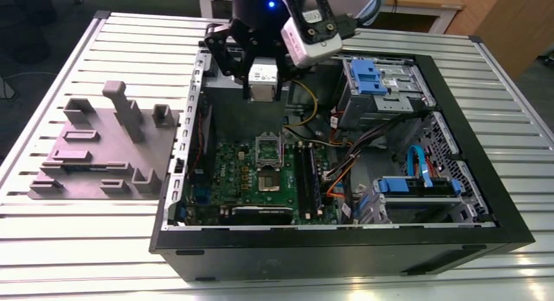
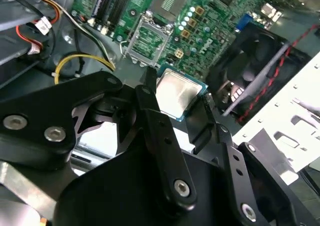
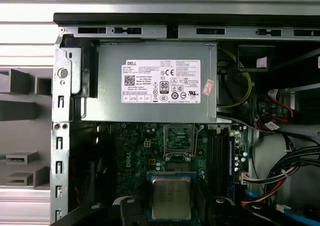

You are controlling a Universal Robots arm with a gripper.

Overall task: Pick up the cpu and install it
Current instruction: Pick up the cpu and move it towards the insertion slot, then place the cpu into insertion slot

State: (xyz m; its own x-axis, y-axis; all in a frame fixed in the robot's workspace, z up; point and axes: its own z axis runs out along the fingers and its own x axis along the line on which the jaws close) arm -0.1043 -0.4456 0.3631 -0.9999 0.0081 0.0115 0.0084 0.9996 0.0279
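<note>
My fingers [image 2: 157,128] hide two edges of the cpu [image 2: 179,93] (a third runs off the first wrist view's frame).

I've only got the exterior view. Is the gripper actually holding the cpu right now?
Observer: Yes. In the second wrist view the gripper is shut on the cpu, silver top showing.
Operator: Is the socket frame empty?
Observer: The socket frame holds no chip; the green motherboard shows through it.
Operator: What is the arm hiding from me?
Observer: In the first wrist view, a grey power supply with a white label, next to the motherboard's edge.
</note>
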